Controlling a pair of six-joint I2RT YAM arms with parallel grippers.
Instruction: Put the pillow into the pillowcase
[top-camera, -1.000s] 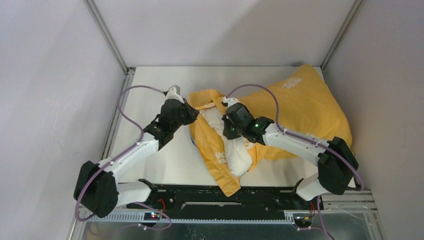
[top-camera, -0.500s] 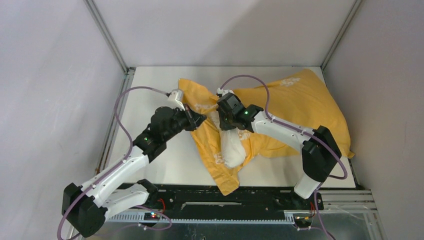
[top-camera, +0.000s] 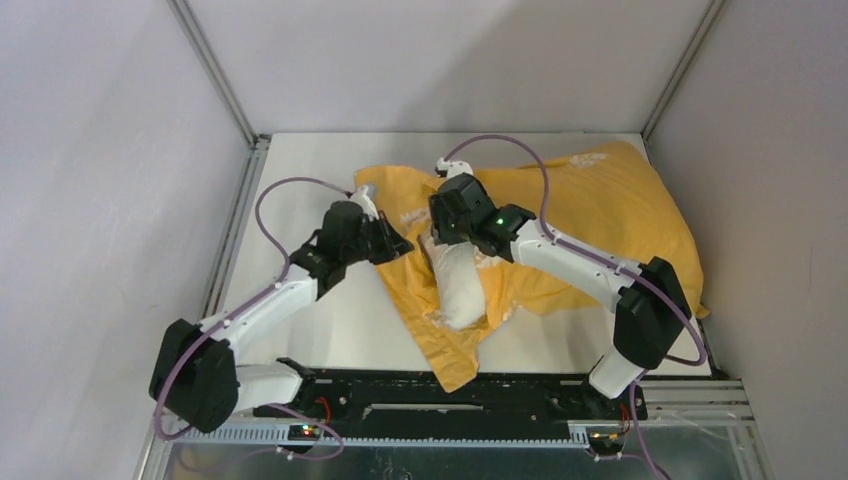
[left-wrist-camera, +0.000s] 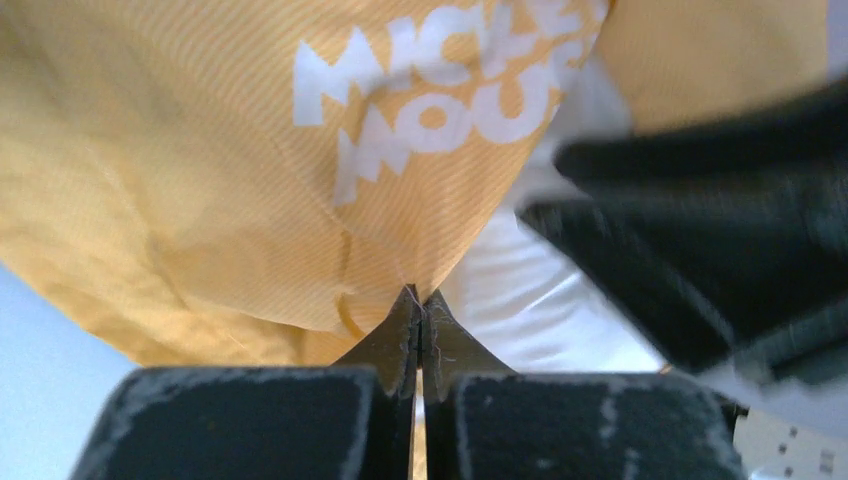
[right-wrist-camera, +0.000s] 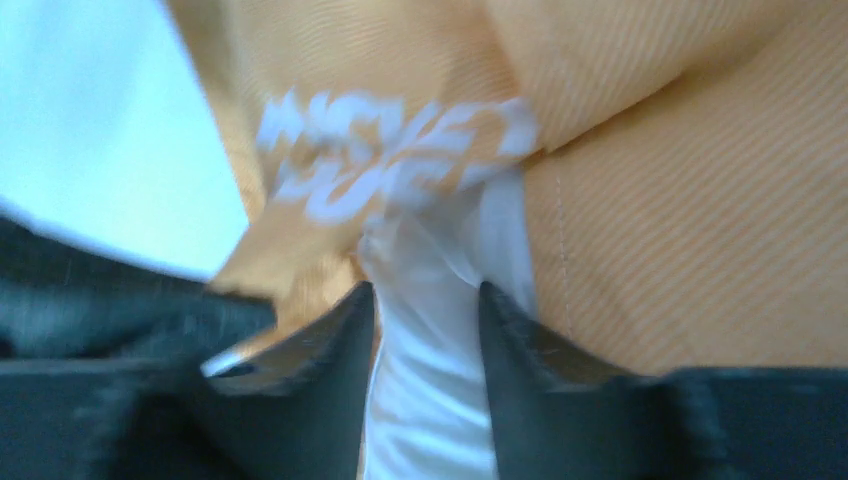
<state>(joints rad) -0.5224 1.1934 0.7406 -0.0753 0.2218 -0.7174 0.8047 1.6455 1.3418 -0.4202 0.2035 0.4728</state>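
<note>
The orange-yellow pillowcase (top-camera: 620, 210) lies bulging across the right half of the table, its mouth facing left. The white pillow (top-camera: 462, 290) sticks out of that mouth toward the near edge. My left gripper (top-camera: 400, 243) is shut on the pillowcase's edge; in the left wrist view its tips (left-wrist-camera: 418, 300) pinch the orange fabric (left-wrist-camera: 200, 180) below white lettering, with the pillow (left-wrist-camera: 540, 300) just behind. My right gripper (top-camera: 440, 235) is at the mouth, over the pillow's top. In the right wrist view its jaws (right-wrist-camera: 428, 300) stand apart around a ridge of white pillow (right-wrist-camera: 430, 400), with pillowcase (right-wrist-camera: 680, 220) alongside.
White table (top-camera: 300, 190) shows bare at the left and back. Grey enclosure walls and metal posts (top-camera: 215, 75) close in the back and sides. The black rail (top-camera: 450, 395) with the arm bases runs along the near edge, where a pillowcase corner hangs.
The right gripper's jaws have parted from a pinch on the pillow and the wrist has moved back. The pillowcase's upper flap has been drawn further toward the back over the pillow.
</note>
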